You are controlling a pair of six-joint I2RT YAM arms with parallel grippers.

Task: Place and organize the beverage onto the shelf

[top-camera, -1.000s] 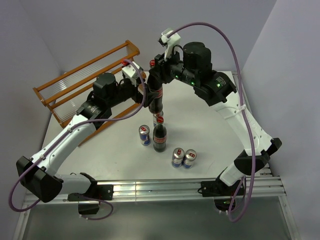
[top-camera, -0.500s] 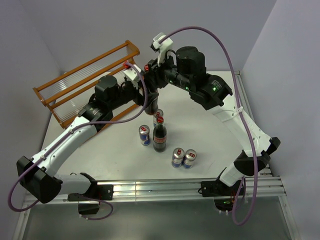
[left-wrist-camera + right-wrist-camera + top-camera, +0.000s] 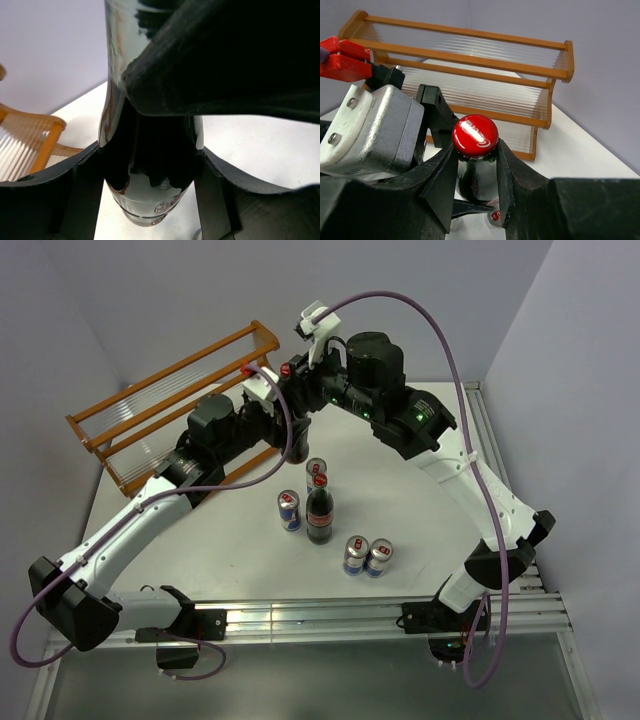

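Note:
A dark cola bottle (image 3: 299, 445) with a red cap (image 3: 475, 135) hangs roughly upright above the table, held from both ends. My right gripper (image 3: 476, 152) is shut on its neck just under the cap. My left gripper (image 3: 149, 157) has both fingers (image 3: 75, 190) pressed against the sides of its lower body (image 3: 150, 200). A second cola bottle (image 3: 319, 512) stands upright on the table among several blue-and-silver cans (image 3: 289, 510). The orange-brown shelf (image 3: 170, 390) stands at the back left, just beyond both grippers, with nothing on its tiers.
One can (image 3: 316, 469) stands right under the held bottle. Two more cans (image 3: 367, 556) sit side by side nearer the front. Grey walls close in behind the shelf (image 3: 470, 55) and on the right.
The right gripper carried the bottle left and toward the shelf, keeping it roughly upright. The left gripper's fingers closed in from wide open onto the bottle's lower body.

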